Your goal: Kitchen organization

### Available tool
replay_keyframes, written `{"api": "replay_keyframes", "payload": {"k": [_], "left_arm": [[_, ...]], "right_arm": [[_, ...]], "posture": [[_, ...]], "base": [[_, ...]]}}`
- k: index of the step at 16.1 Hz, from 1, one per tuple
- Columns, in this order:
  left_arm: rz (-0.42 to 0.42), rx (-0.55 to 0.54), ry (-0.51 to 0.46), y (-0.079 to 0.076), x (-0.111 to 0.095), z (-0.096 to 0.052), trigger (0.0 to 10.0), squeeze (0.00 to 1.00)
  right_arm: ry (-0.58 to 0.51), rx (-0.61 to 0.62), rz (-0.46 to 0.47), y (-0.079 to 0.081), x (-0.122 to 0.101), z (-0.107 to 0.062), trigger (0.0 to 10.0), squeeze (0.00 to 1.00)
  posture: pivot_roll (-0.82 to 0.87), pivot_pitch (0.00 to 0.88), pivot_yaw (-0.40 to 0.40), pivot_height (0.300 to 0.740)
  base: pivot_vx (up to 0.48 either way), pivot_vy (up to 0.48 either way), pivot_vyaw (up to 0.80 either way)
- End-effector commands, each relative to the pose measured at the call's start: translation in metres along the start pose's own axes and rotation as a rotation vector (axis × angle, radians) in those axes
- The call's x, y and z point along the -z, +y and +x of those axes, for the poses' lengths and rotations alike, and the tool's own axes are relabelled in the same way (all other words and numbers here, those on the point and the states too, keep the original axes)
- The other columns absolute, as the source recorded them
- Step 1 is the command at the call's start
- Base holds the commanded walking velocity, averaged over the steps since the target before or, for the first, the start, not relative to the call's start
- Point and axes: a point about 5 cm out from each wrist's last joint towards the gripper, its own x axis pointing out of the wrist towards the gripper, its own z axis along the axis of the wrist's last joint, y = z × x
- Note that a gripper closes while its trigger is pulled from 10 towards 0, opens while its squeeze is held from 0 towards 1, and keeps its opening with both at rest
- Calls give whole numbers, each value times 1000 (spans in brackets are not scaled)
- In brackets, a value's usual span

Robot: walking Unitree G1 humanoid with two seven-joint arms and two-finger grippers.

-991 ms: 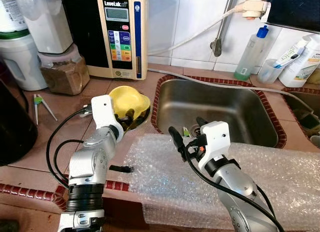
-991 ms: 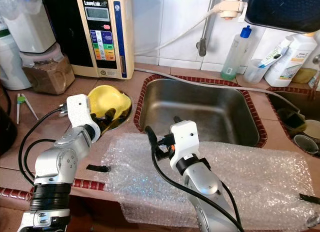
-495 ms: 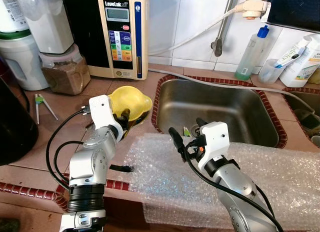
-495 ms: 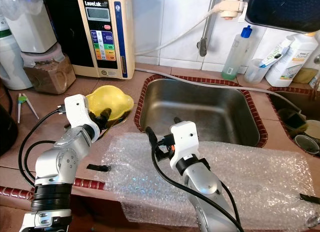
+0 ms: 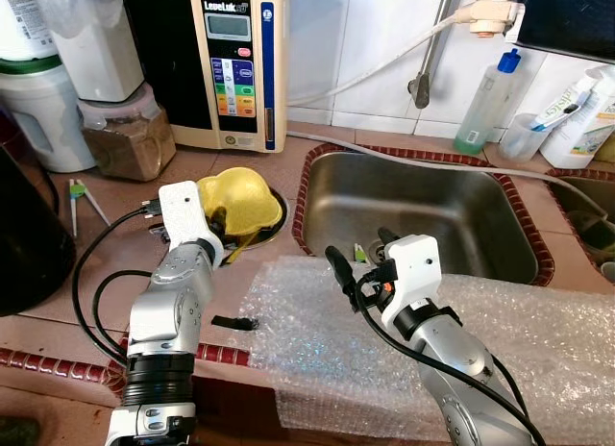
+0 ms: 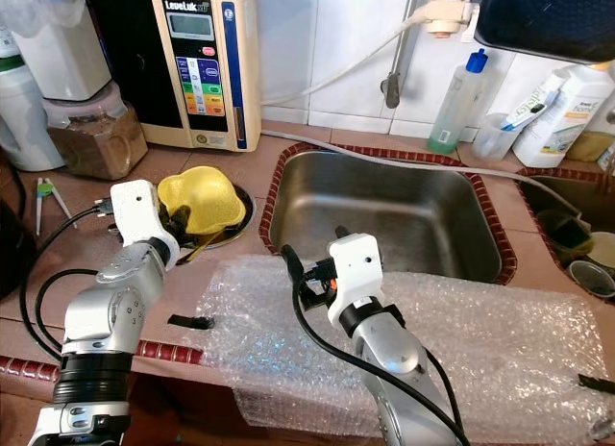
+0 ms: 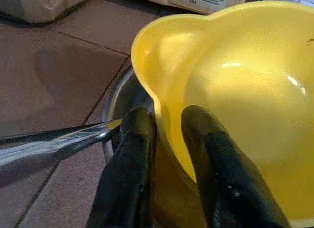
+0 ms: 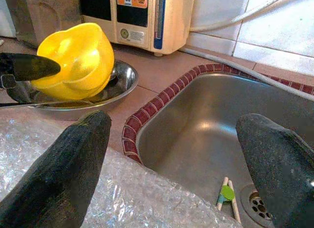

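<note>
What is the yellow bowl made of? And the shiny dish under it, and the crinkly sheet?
The yellow bowl looks like plastic: solid color, soft glossy highlights, thin molded rim. The dish beneath seems to be polished steel, since it mirrors its surroundings. The sheet is clear bubble wrap, dotted with little air pockets. The left gripper pinches the bowl's rim.

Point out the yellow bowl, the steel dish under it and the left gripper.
yellow bowl (image 5: 240,191): left eye view, on its domed outer side.
steel dish (image 8: 123,78): right wrist view, on its bare rim.
left gripper (image 7: 167,139): left wrist view, between its fingertips, at the bowl's rim.
</note>
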Motion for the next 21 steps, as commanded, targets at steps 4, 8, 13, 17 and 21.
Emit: {"api": "replay_keyframes", "payload": {"k": [4, 8, 13, 17, 21], "left_arm": [[6, -18, 2, 1, 2, 1, 0, 0], [47, -16, -53, 2, -2, 2, 0, 0], [54, -18, -143, 2, -8, 0, 0, 0], [221, 95, -380, -14, -25, -10, 0, 0], [303, 245, -488, -38, -29, -20, 0, 0]], "right_arm": [[-4, 13, -11, -3, -1, 1, 10000, 0], [-3, 7, -11, -2, 0, 3, 10000, 0], [3, -3, -13, 0, 1, 3, 10000, 0], [-9, -16, -20, 2, 0, 5, 10000, 0], [-114, -78, -25, 9, -21, 16, 10000, 0]], "posture": [[50, 0, -5, 740], [54, 0, -6, 740], [56, 0, -10, 740], [60, 0, -13, 740], [68, 0, -17, 740]], "base": [[0, 0, 0], [0, 0, 0], [0, 0, 0], [0, 0, 0], [0, 0, 0]]}}
